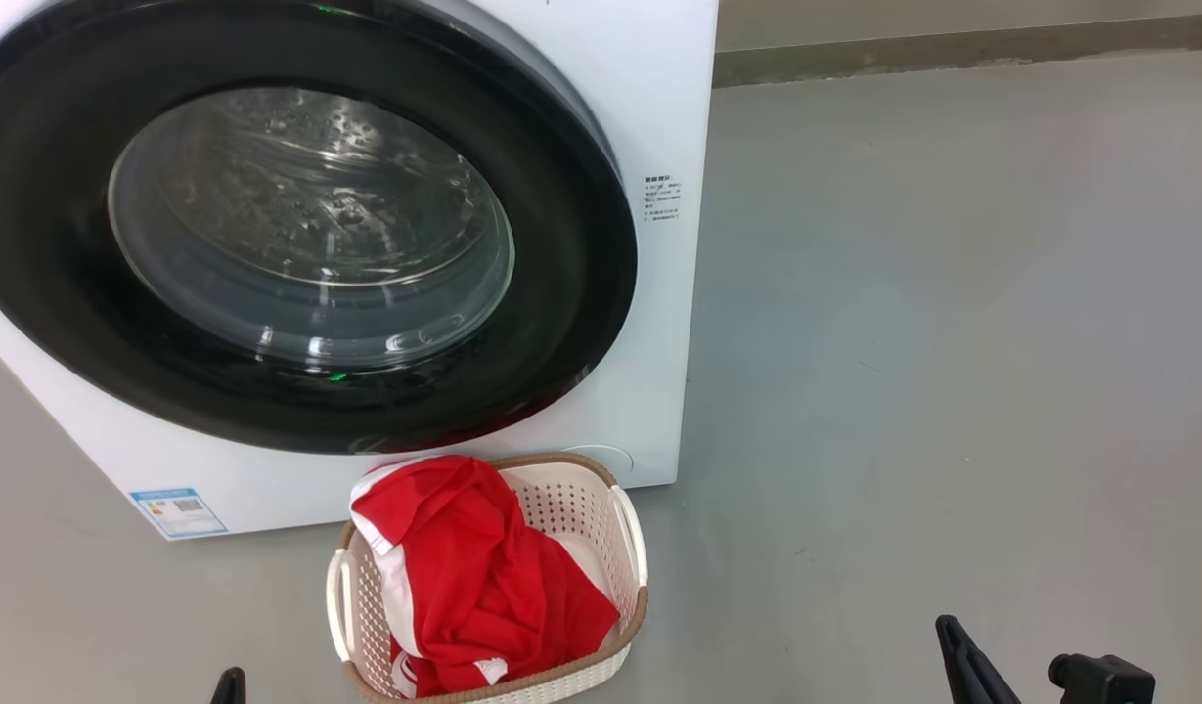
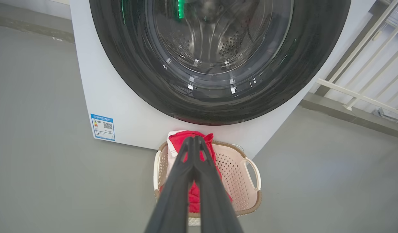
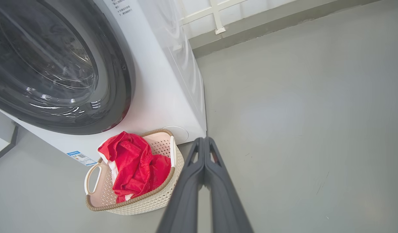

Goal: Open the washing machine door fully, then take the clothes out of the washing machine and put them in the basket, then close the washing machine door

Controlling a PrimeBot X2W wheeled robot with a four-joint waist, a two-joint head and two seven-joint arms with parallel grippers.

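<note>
Both clenched empty — left end effector [image 2: 194, 138], right end effector [image 3: 204, 139] — above smooth grey floor [image 1: 953, 342], white railing [image 3: 215, 13] beyond

The head view looks down, close to the washing machine door [image 1: 307, 225] and the basket [image 1: 561, 508]. The left wrist view faces them straight on, the right wrist view from the side. All 3 share both.

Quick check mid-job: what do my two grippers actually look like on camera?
Both match. The left gripper and right gripper each have two long fingers of plain matte dark grey, wide at the base and tapering to slim tips. In the head view a blocky black part sits beside the right one.
</note>
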